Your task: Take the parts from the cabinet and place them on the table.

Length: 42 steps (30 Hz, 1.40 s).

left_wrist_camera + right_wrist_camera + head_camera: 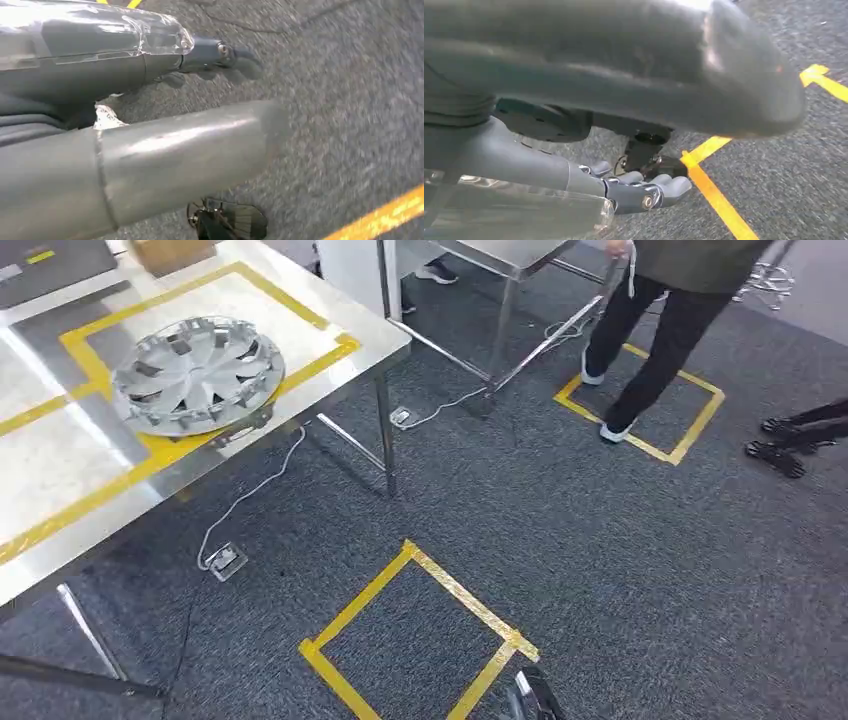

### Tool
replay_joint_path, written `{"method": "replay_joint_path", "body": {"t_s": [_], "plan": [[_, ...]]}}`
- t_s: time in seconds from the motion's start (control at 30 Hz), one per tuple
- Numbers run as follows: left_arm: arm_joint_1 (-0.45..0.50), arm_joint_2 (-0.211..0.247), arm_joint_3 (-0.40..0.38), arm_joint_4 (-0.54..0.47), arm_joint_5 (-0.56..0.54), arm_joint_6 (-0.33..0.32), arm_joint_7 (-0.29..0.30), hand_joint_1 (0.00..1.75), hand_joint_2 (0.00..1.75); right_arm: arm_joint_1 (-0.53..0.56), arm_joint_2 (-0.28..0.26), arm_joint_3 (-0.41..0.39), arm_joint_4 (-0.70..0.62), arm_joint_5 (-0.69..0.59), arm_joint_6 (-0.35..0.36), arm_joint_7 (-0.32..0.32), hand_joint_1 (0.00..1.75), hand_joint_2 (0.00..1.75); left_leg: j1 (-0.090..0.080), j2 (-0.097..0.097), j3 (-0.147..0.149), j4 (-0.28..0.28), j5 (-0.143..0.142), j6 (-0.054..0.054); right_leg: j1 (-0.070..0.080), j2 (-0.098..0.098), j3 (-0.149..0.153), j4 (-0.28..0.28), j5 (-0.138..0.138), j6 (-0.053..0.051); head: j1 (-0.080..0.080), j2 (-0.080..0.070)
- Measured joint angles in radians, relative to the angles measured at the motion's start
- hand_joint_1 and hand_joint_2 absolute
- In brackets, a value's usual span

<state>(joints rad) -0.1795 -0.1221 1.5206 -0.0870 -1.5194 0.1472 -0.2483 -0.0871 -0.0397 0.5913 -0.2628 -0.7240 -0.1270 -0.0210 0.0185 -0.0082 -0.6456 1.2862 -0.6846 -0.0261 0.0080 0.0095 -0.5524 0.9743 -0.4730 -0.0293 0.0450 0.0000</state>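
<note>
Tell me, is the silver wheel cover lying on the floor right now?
No, the wheel cover lies on the steel table, inside the yellow tape outline near the table's corner.

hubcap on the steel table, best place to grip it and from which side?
Probably the rim of the hubcap on the side nearest the edge of the table. It lies flat, clip ring up, so a top grasp finds little. Coming from the aisle side, fingers would have to get under the near rim and the thumb on top.

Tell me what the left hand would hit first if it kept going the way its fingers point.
Most likely the grey carpet: the left hand hangs empty with its fingers aimed at the floor, nothing between. Depth is hard to judge in the blurred wrist view.
</note>
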Motion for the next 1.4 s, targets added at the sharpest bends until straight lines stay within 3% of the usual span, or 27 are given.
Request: {"method": "replay_joint_path", "body": {"t_s": [0.07,0.13,0.17,0.2,0.33,0.4,0.43,0.5,0.53,0.6,0.67,0.7,0.73,0.83,0.87,0.9,0.93,1.0,1.03,1.07,1.13,1.17,1.2,1.23,1.3,1.37,1.4], "plan": [[0.001,-0.002,0.001,0.0,0.001,0.0,0.0,0.0,0.0,0.002,0.0,0.004,0.003,0.0,0.0,0.001,0.0,0.0,-0.001,0.003,-0.016,0.006,0.033,0.0,0.003,0.029,0.001,0.007,-0.003,-0.002,-0.005,0.0],[0.001,-0.003,0.001,0.0,0.001,0.0,-0.005,0.0,0.0,0.002,0.0,0.009,0.006,-0.002,0.0,-0.002,0.0,0.0,0.0,-0.014,0.043,-0.14,0.134,0.005,0.002,0.06,0.001,0.019,-0.01,0.003,-0.007,0.0],[0.001,-0.003,0.001,0.0,0.0,0.0,-0.01,0.0,0.0,0.002,0.0,0.009,0.008,-0.008,0.0,-0.013,0.0,0.0,0.003,-0.062,0.075,-0.222,0.175,0.008,0.001,0.073,-0.001,0.027,-0.016,0.008,-0.01,0.0],[0.001,-0.004,0.001,0.0,-0.001,-0.001,-0.016,0.0,0.0,0.001,0.0,0.009,0.009,-0.012,0.0,-0.026,0.0,0.0,0.013,-0.135,0.079,-0.234,0.156,0.013,0.003,0.08,-0.01,0.037,-0.021,0.014,-0.012,0.0],[0.004,-0.015,0.002,0.001,-0.006,0.0,-0.029,0.0,0.0,-0.001,-0.002,0.009,0.013,-0.031,0.006,-0.075,0.0,0.0,0.009,-0.074,0.093,-0.255,0.155,0.026,-0.008,0.151,-0.03,0.04,-0.013,0.039,-0.007,0.0],[0.002,-0.018,0.002,0.0,-0.006,0.002,-0.029,0.0,0.0,-0.001,0.0,0.011,0.015,-0.033,0.005,-0.079,0.0,0.0,0.01,-0.034,0.106,-0.268,0.156,0.034,-0.002,0.046,-0.047,0.081,-0.041,0.05,0.013,0.0],[0.004,-0.018,0.002,0.0,-0.003,0.001,-0.03,0.0,0.0,-0.006,-0.001,0.012,0.016,-0.036,-0.001,-0.079,0.0,0.0,0.007,-0.011,0.11,-0.269,0.153,0.038,-0.005,0.016,-0.08,0.143,-0.076,0.058,0.024,0.0],[0.005,-0.015,0.003,0.0,0.019,-0.006,-0.03,0.0,0.0,-0.012,0.0,0.018,0.016,-0.039,-0.016,-0.08,0.0,0.0,0.004,0.035,0.112,-0.268,0.147,0.039,-0.012,-0.005,-0.164,0.297,-0.139,0.067,0.025,0.0],[0.004,-0.013,0.003,0.0,0.028,-0.01,-0.026,0.0,0.0,-0.009,0.0,0.02,0.016,-0.04,-0.023,-0.082,0.0,0.0,0.004,0.055,0.112,-0.268,0.144,0.038,-0.015,-0.008,-0.187,0.339,-0.145,0.069,0.026,0.0],[0.002,-0.007,0.003,0.0,0.04,-0.021,-0.01,0.0,0.0,0.001,-0.001,0.021,0.018,-0.044,-0.032,-0.095,0.0,0.0,0.003,0.081,0.118,-0.268,0.138,0.035,-0.018,-0.013,-0.158,0.281,-0.089,0.068,0.031,0.0],[-0.002,-0.003,0.003,0.0,0.05,-0.031,0.008,0.0,0.0,0.003,-0.003,0.022,0.022,-0.053,-0.045,-0.118,0.0,0.0,0.003,0.099,0.13,-0.269,0.131,0.029,-0.015,-0.033,-0.067,0.11,0.0,0.057,0.04,0.0],[-0.004,-0.002,0.003,0.0,0.053,-0.04,0.017,0.0,0.0,0.001,-0.005,0.022,0.023,-0.056,-0.049,-0.131,0.0,0.0,0.002,0.108,0.132,-0.272,0.128,0.026,-0.005,-0.08,-0.036,0.057,-0.008,0.048,0.041,0.0],[-0.005,0.0,0.003,0.0,0.054,-0.047,0.026,0.0,0.0,-0.001,-0.006,0.023,0.023,-0.065,-0.059,-0.148,0.0,0.0,-0.003,0.113,0.132,-0.271,0.126,0.021,0.003,-0.087,-0.03,0.04,-0.011,0.039,0.04,0.0],[-0.004,0.003,0.003,0.0,0.044,-0.071,0.039,0.0,0.0,0.003,-0.017,0.022,0.025,-0.096,-0.094,-0.183,0.0,0.0,-0.002,0.136,0.145,-0.281,0.124,0.006,0.006,-0.065,-0.033,0.038,-0.015,0.027,0.039,0.0],[-0.004,0.002,0.003,0.0,0.034,-0.075,0.035,0.0,0.0,0.004,-0.022,0.022,0.026,-0.107,-0.103,-0.185,0.0,0.0,-0.002,0.131,0.149,-0.283,0.113,-0.001,-0.002,-0.056,-0.018,0.019,-0.007,0.017,0.04,0.0],[-0.006,0.003,0.003,0.0,0.025,-0.076,0.03,0.0,0.0,0.005,-0.022,0.022,0.027,-0.116,-0.107,-0.188,0.0,0.0,0.003,0.046,0.146,-0.259,0.096,-0.001,-0.002,-0.051,-0.011,0.012,-0.005,0.012,0.031,0.0],[-0.005,0.003,0.003,0.0,0.021,-0.077,0.024,0.0,0.0,-0.001,-0.026,0.021,0.029,-0.12,-0.109,-0.188,0.0,0.0,0.001,0.011,0.116,-0.195,0.062,0.003,-0.004,-0.041,-0.009,0.01,-0.004,0.007,0.025,0.0],[0.0,0.003,0.003,0.0,0.017,-0.08,0.024,0.0,0.0,-0.008,-0.03,0.02,0.03,-0.124,-0.111,-0.189,0.0,0.0,-0.001,0.0,0.029,-0.033,-0.003,0.004,0.0,-0.013,-0.008,0.011,-0.007,0.002,0.008,0.0],[0.003,0.003,0.003,0.0,0.013,-0.08,0.024,0.0,0.0,-0.007,-0.03,0.02,0.03,-0.126,-0.111,-0.19,0.0,0.0,-0.001,0.0,-0.009,0.023,-0.013,0.004,0.003,0.003,-0.007,0.013,-0.009,-0.001,0.003,0.0],[0.005,0.005,0.003,0.0,0.006,-0.08,0.024,0.0,0.0,-0.004,-0.03,0.02,0.03,-0.128,-0.111,-0.197,0.0,0.0,-0.001,0.002,-0.025,0.03,0.005,0.005,0.004,0.018,-0.004,0.015,-0.011,-0.002,0.0,0.0],[0.004,0.01,0.003,0.0,-0.017,-0.079,0.039,0.0,0.0,0.0,-0.03,0.021,0.03,-0.132,-0.113,-0.21,0.0,0.0,-0.001,-0.002,0.009,-0.08,0.102,0.008,0.004,0.047,0.005,0.02,-0.019,0.001,-0.003,0.0],[0.003,0.012,0.003,0.0,-0.029,-0.078,0.056,0.0,0.0,-0.001,-0.03,0.021,0.03,-0.134,-0.113,-0.215,0.0,0.0,0.0,-0.026,0.044,-0.17,0.161,0.01,0.002,0.061,0.009,0.025,-0.025,0.005,-0.005,0.0],[0.004,0.015,0.002,0.0,-0.039,-0.074,0.07,0.0,0.0,-0.002,-0.03,0.021,0.03,-0.136,-0.113,-0.217,0.0,0.0,0.004,-0.077,0.067,-0.225,0.175,0.013,-0.001,0.072,0.007,0.032,-0.033,0.01,-0.008,0.0],[0.004,0.017,0.002,0.001,-0.043,-0.074,0.078,0.0,0.0,-0.006,-0.03,0.021,0.031,-0.138,-0.115,-0.217,0.0,0.0,0.01,-0.107,0.077,-0.245,0.164,0.012,0.003,0.085,0.001,0.044,-0.039,0.018,-0.011,0.0],[0.004,0.023,0.001,0.0,-0.047,-0.072,0.075,0.0,0.0,-0.009,-0.03,0.021,0.031,-0.148,-0.124,-0.212,0.0,0.0,0.0,-0.081,0.081,-0.247,0.156,0.017,-0.007,0.11,-0.006,0.039,-0.035,0.028,-0.003,0.0],[0.003,0.027,0.001,0.0,-0.048,-0.075,0.056,0.0,0.0,-0.004,-0.031,0.022,0.031,-0.164,-0.139,-0.189,0.0,0.0,0.009,-0.048,0.091,-0.261,0.159,0.029,-0.007,0.133,-0.009,0.037,-0.035,0.039,-0.007,0.0],[0.002,0.029,0.001,0.0,-0.047,-0.075,0.051,0.0,0.0,-0.001,-0.029,0.024,0.031,-0.167,-0.139,-0.185,0.0,0.0,0.008,-0.033,0.099,-0.267,0.16,0.031,-0.003,0.08,-0.015,0.056,-0.047,0.043,0.0,0.0]]}}
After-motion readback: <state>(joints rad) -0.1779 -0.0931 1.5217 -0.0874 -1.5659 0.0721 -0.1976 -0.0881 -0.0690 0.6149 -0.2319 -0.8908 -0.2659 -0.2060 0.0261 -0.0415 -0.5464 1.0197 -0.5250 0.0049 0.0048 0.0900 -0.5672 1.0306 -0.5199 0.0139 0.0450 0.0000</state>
